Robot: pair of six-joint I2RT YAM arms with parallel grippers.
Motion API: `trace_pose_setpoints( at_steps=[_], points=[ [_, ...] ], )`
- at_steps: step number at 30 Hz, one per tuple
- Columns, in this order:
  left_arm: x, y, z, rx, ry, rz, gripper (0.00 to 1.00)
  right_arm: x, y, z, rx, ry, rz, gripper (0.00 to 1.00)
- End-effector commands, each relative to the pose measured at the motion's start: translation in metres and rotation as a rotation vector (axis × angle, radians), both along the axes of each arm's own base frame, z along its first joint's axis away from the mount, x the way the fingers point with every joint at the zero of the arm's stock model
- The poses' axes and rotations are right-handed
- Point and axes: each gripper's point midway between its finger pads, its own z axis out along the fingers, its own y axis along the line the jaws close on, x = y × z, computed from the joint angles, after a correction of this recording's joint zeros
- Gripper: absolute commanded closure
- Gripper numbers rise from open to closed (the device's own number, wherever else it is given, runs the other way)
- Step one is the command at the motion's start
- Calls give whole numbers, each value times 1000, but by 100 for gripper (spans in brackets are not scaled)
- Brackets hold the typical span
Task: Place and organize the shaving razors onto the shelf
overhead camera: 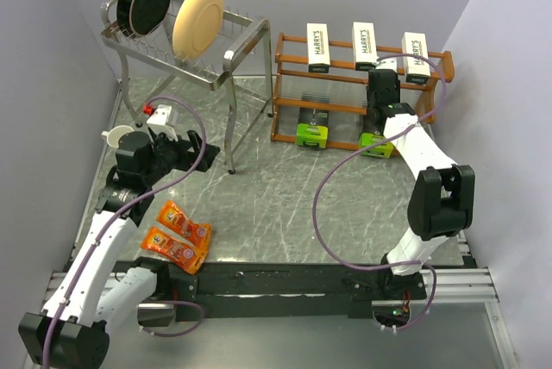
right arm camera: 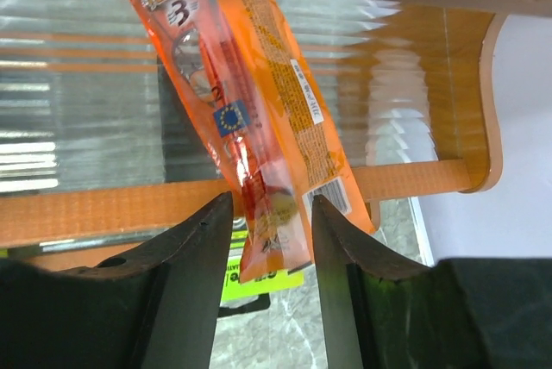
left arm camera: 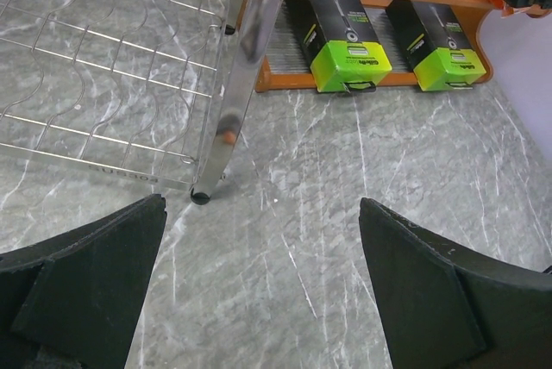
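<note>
The right hand (right arm camera: 269, 207) is opening around the lower end of a flat, glossy orange razor pack (right arm camera: 228, 84) printed "BIC 3", tilted between two rails of the wooden shelf (right arm camera: 414, 181). Three white boxes (overhead camera: 366, 41) sit on the top tier and two black-and-lime packs (overhead camera: 312, 130) on the bottom one. The left hand (left arm camera: 261, 222), fingers apart, hovers over the grey surface (overhead camera: 276, 197) near two more orange packs (overhead camera: 177, 235).

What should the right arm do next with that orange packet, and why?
Probably back away and leave the orange pack on the middle tier of the shelf. The right gripper is opening around it, leaving it tilted on those slats.
</note>
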Motion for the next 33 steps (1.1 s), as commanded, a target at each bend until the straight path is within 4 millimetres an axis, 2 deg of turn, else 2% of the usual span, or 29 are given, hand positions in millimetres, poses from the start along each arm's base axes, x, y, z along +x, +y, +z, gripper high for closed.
trace_pose_setpoints(
  at_steps=[1,3,4,6,7,8,10,11,13,14,15,16,18,19,21,22,23,25,26,27,28,29,30,31,32,33],
  points=[
    [-5,-2,8,-20,-23,-19,1,-15,0,43,46,-95,0,50],
    [-7,-3,5,-20,-21,-26,1,-31,7,48,88,-96,18,50],
    [-8,-3,6,-21,-22,-28,1,-41,8,37,98,-66,21,50],
    [-8,-4,3,-22,-15,-32,1,-61,16,35,129,-56,47,50],
    [-8,-4,2,-21,-15,-31,0,-73,18,20,132,-17,58,50],
    [-8,-4,1,-21,-12,-32,0,-82,24,24,159,-34,61,50],
    [-8,-4,0,-14,-11,-35,0,-98,31,9,180,-5,84,50],
    [-8,-4,-1,-9,-10,-38,1,-106,35,12,190,-11,104,50],
    [-6,4,-11,28,23,4,1,-119,57,-1,227,29,204,43],
    [-4,9,-11,45,35,29,1,-126,68,2,248,27,261,41],
    [-5,13,-14,79,46,37,1,-133,87,-2,285,49,351,36],
    [-9,20,-24,124,87,49,1,-146,117,-11,306,88,456,34],
    [-14,30,-25,238,67,37,1,-167,152,-15,305,134,625,29],
    [-20,41,-35,304,100,56,1,-188,190,-22,347,177,786,27],
    [-23,62,-41,451,74,70,1,-207,226,-21,362,185,943,18],
    [-23,75,-39,487,56,100,1,-226,253,-21,353,204,1058,18],
    [-24,85,-36,534,17,118,1,-229,268,-24,344,206,1106,18],
    [-27,92,-34,545,4,136,1,-238,295,-20,354,210,1200,17],
    [-30,92,-31,527,3,142,0,-249,317,-28,387,258,1265,18],
    [-30,92,-29,519,-5,152,1,-253,333,-20,418,254,1310,17],
    [-29,95,-24,499,-19,189,1,-259,348,-17,455,270,1361,17],
    [-27,103,-19,464,-18,268,1,-275,373,-25,505,327,1434,17],
    [-24,103,-13,437,-31,292,1,-277,390,-14,550,322,1473,16],
    [-22,102,-9,407,-34,305,1,-283,403,-12,593,341,1511,15],
    [-19,107,-3,351,-21,374,1,-292,421,-20,692,419,1522,15],
    [-16,108,4,322,-36,390,1,-296,436,-15,719,417,1549,15]
  ],
)
